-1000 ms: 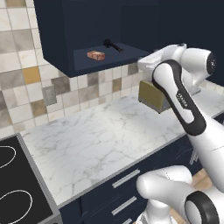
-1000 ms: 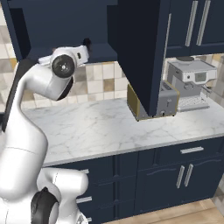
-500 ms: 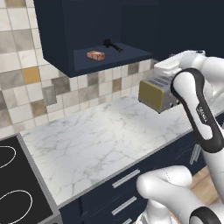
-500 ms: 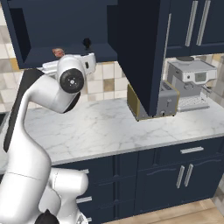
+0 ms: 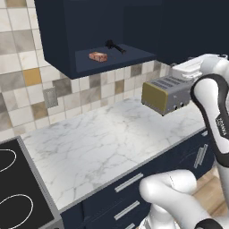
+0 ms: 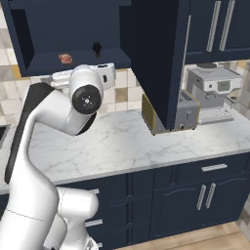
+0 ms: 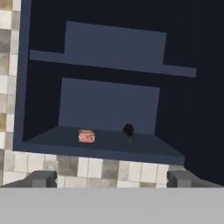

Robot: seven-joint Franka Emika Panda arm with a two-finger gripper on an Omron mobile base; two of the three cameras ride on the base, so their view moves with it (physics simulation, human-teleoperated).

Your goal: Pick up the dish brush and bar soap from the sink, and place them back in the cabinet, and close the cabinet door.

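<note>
The cabinet [image 5: 67, 36] stands open above the counter. On its shelf floor lie the orange-tan bar soap [image 5: 98, 56] and, right of it, the black dish brush [image 5: 115, 46]. Both appear again in the right base view, soap [image 6: 65, 58] and brush [image 6: 96, 47]. The cabinet door [image 6: 156, 63] is swung out, its silver bar handle [image 6: 186, 46] on the far edge. My gripper [image 7: 112, 179] is open and empty, facing the shelf from a distance, with the soap [image 7: 86, 136] and brush [image 7: 128, 129] ahead of it. The sink is out of view.
A toaster [image 5: 167, 94] sits on the white marble counter [image 5: 98, 143] below the open door. A coffee machine [image 6: 212, 90] stands further right. A black stovetop [image 5: 13, 188] lies at the left end. Navy drawers [image 6: 146, 195] run under the counter.
The arm has drawn back from the cabinet and dropped a little, shifting right in the left base view. Soap and brush rest unmoved on the shelf. The jaws stayed open.
</note>
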